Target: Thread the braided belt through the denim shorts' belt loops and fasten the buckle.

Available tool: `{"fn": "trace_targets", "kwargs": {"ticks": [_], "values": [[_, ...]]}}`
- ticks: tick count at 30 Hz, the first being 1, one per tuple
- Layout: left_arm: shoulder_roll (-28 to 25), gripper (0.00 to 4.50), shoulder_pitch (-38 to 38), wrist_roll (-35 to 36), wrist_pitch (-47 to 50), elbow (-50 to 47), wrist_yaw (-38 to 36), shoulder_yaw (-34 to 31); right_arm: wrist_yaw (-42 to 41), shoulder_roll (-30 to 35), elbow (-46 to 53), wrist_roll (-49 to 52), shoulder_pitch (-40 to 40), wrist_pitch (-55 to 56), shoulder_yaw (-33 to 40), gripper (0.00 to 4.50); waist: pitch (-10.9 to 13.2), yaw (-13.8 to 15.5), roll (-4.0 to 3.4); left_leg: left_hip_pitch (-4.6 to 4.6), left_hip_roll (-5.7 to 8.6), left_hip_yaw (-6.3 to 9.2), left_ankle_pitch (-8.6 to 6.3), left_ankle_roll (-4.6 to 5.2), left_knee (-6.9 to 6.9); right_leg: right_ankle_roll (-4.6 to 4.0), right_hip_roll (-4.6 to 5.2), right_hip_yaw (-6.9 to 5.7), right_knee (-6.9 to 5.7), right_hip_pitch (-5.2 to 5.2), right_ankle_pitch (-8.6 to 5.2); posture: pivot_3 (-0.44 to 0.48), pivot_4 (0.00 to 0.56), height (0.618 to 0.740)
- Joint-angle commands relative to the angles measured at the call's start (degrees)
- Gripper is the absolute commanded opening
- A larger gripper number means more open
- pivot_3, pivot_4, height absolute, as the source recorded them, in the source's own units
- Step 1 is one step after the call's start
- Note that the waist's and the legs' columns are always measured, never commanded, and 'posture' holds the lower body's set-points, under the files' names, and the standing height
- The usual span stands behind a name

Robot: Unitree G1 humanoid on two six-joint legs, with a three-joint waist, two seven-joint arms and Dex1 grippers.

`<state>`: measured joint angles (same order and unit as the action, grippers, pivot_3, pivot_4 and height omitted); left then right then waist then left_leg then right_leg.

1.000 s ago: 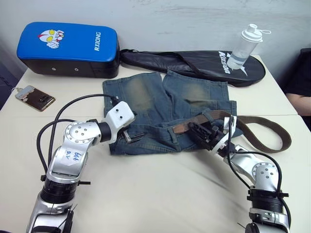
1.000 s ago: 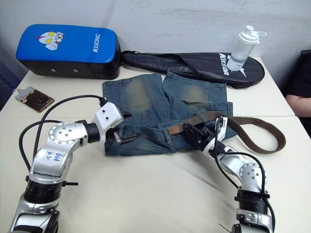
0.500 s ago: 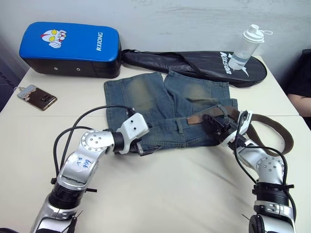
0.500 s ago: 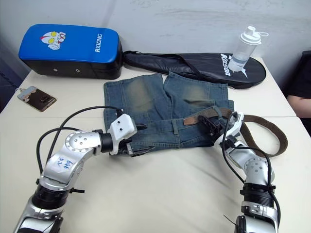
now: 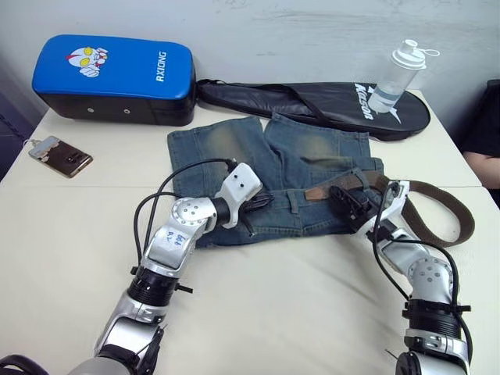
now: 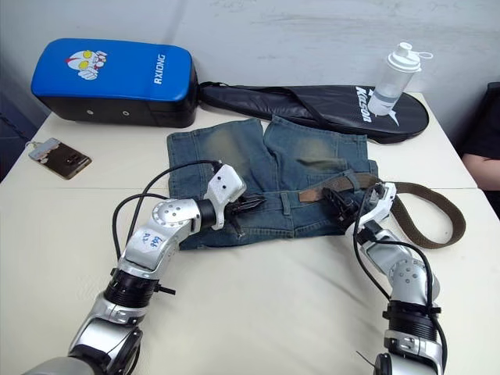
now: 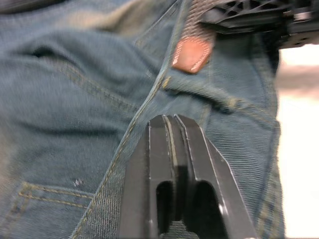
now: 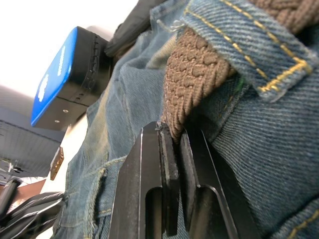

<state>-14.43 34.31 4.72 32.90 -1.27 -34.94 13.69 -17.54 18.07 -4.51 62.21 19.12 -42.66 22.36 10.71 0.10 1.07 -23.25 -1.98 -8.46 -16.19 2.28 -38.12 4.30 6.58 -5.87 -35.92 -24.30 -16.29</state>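
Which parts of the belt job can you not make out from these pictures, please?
- Buckle: not visible on the belt in the head views; too small to tell whether it is fastened.
- Belt's leather tip: the next loop is distinguishable on the shorts.
- Right wrist view: the right tool pinches the belt; a loop covers the belt beyond.
- Left tool: closed; nothing visible between its fingers.

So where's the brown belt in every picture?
Left eye view: the braided belt is on the right, looping off the denim shorts onto the table.
Right eye view: the belt is on the right again.
Left wrist view: its reddish leather tip lies on the waistband.
Right wrist view: it is close up, passing under a belt loop.
Shared landmark: the shorts, under the belt in every view.
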Motion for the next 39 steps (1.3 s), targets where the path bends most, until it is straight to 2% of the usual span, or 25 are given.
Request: {"fn": "trace_targets", "kwargs": {"ticks": [1,5,10,14,20,27,31,39], "values": [[4.9,0.06,2.7,-0.6,-7.1,10.8,0.7,1.7,1.0,-0.6,4.3,1.6,-1.7,-1.4,1.1,0.00,0.0,0.4,-0.02,0.00,0.00,0.01,0.00,0.01,0.00,0.00,0.01,0.00,0.00,0.00,0.00,0.000,0.150,0.740],[8.7,0.06,4.9,-3.9,-13.8,25.4,3.3,2.8,1.5,-0.6,7.9,1.8,-3.5,-2.6,0.7,0.00,0.0,1.0,-0.01,0.00,0.07,0.01,-0.02,0.07,-0.02,0.01,0.05,-0.03,0.06,0.01,0.00,0.000,0.150,0.740],[7.8,0.06,5.2,-8.7,-15.9,35.3,6.3,4.2,1.7,0.4,12.2,1.5,-5.3,-3.4,0.2,0.00,-0.6,1.3,-0.16,0.18,0.13,0.08,-0.11,0.21,-0.04,0.07,0.15,-0.07,0.18,0.24,0.04,0.000,0.150,0.740],[8.2,0.06,4.6,-8.1,-15.8,34.9,5.9,3.5,2.2,-0.8,13.9,3.5,-4.6,-4.6,-0.2,0.00,-1.1,1.1,-0.29,0.83,0.10,0.10,-0.62,0.68,0.05,0.19,0.37,-0.05,0.54,0.96,0.10,0.000,0.150,0.740],[9.4,0.06,2.8,-6.6,-14.4,31.7,5.2,2.1,2.0,-1.2,12.8,2.6,-3.1,-4.5,-1.1,0.00,-1.1,1.0,-0.33,0.84,0.09,0.10,-0.63,0.63,0.07,0.18,0.40,0.01,0.54,0.94,0.09,0.000,0.150,0.740],[9.7,0.06,0.0,-4.3,-12.8,26.3,4.3,0.1,3.3,-1.9,10.9,7.9,-0.4,-5.8,1.4,0.00,-1.1,0.8,-0.34,0.82,0.08,0.08,-0.64,0.63,0.13,0.17,0.40,0.00,0.56,0.89,0.09,0.000,0.150,0.740],[10.1,0.06,-1.1,-3.3,-11.9,24.5,4.6,-0.9,1.6,1.1,10.5,2.6,-1.6,-6.9,-2.3,0.00,-1.1,0.8,-0.35,0.80,0.10,0.07,-0.64,0.64,0.14,0.17,0.44,-0.01,0.60,0.89,0.09,0.000,0.150,0.740],[9.8,0.06,-1.1,-2.6,-11.2,23.0,4.4,-1.5,1.1,1.0,9.8,-0.8,-1.5,-5.4,-3.6,0.00,-1.1,0.7,-0.35,0.78,0.10,0.06,-0.66,0.62,0.15,0.17,0.44,-0.01,0.61,0.86,0.08,0.000,0.150,0.740]]}}
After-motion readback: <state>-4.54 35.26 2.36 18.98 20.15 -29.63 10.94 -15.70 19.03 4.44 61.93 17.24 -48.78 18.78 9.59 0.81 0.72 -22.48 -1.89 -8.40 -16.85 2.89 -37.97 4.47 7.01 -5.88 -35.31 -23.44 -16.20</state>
